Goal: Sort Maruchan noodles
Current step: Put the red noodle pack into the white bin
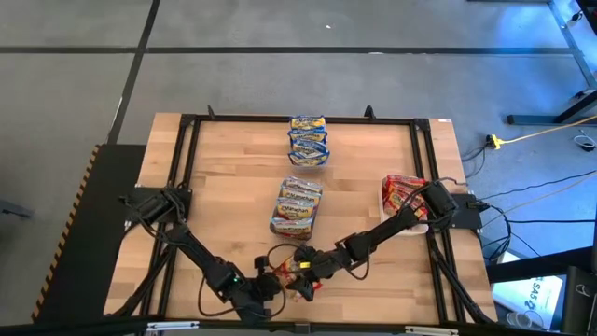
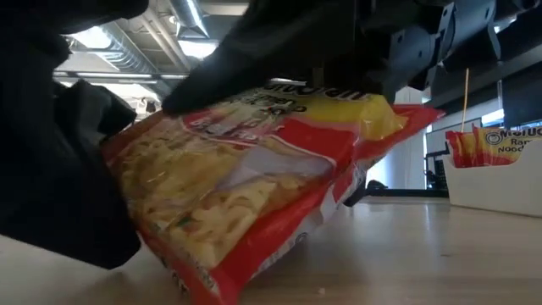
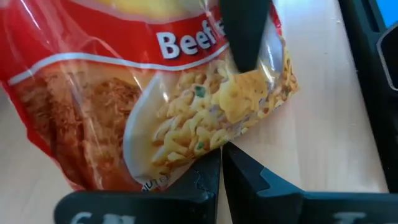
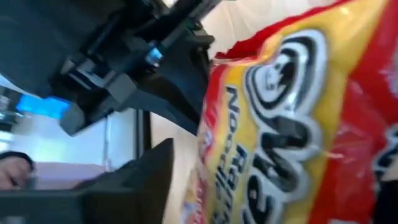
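A red and yellow Maruchan beef noodle packet (image 1: 300,271) is held between both grippers near the table's near edge. It fills the low view (image 2: 254,195), tilted. My left gripper (image 1: 273,282) is shut on it from the left. My right gripper (image 1: 315,268) is closing on it from the right. A stack of blue and yellow packets (image 1: 308,140) lies at the far middle. A pile of pale-labelled packets (image 1: 297,205) lies on the table's middle. My left gripper pinches the packet's edge by the noodle picture (image 3: 208,152) between its two fingertips (image 3: 249,177), only at their free ends. The packet stands up beyond the fingers, tilted. My right gripper has the packet between its two fingers: one finger (image 3: 245,37) lies flat on the printed face near the word Beef (image 3: 186,43), the other is behind it. It comes from the table's right side. The packet's low corner (image 2: 199,288) is at the table top; whether it touches, I cannot tell.
A white tub (image 1: 384,201) at the table's right holds more red packets (image 1: 403,191); it also shows in the low view (image 2: 491,182). A black frame (image 1: 187,149) runs round the work area. Bare wood lies between the piles and the grippers.
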